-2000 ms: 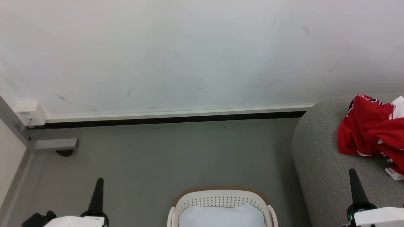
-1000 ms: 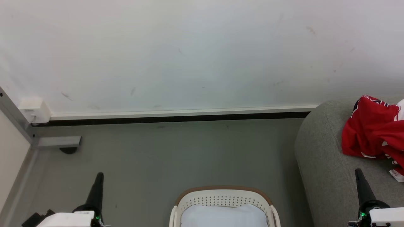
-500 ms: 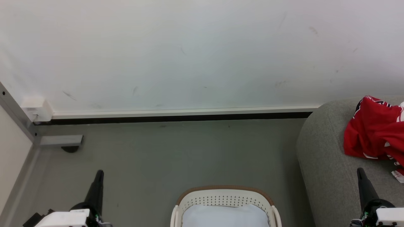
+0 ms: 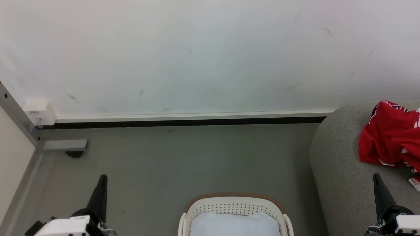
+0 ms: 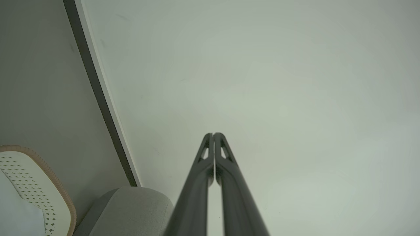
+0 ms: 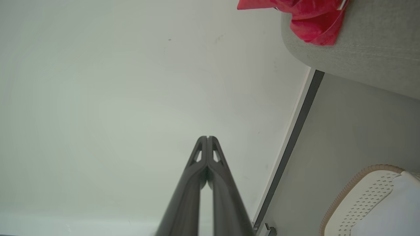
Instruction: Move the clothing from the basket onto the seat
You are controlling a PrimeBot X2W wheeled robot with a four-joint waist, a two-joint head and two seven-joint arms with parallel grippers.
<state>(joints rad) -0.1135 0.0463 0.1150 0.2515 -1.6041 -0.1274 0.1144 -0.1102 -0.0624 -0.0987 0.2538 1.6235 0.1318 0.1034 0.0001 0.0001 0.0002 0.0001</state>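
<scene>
The red clothing [image 4: 390, 137] lies bunched on the light-grey seat [image 4: 338, 170] at the right edge of the head view; the right wrist view shows the clothing [image 6: 308, 19] hanging over the seat [image 6: 361, 52] edge. The white perforated basket [image 4: 233, 205] with a brown rim sits at the bottom centre, holding a pale white-blue lining cloth [image 4: 234, 224]. My left gripper [image 4: 103, 178] is shut and empty at the lower left, left of the basket. My right gripper [image 4: 376, 177] is shut and empty at the lower right, over the seat. Both wrist views show closed fingers, left [image 5: 213, 135] and right [image 6: 207, 138], pointing at the wall.
A white wall with a dark baseboard [image 4: 183, 123] runs across the back. Grey floor [image 4: 183, 160] lies between baseboard and basket. A metal frame post [image 4: 19, 121] with a white box [image 4: 39, 113] and a small bracket [image 4: 65, 145] stands at the left.
The head camera has shifted slightly, so the seat and clothing sit further right in the picture. Both grippers stay shut at the bottom corners.
</scene>
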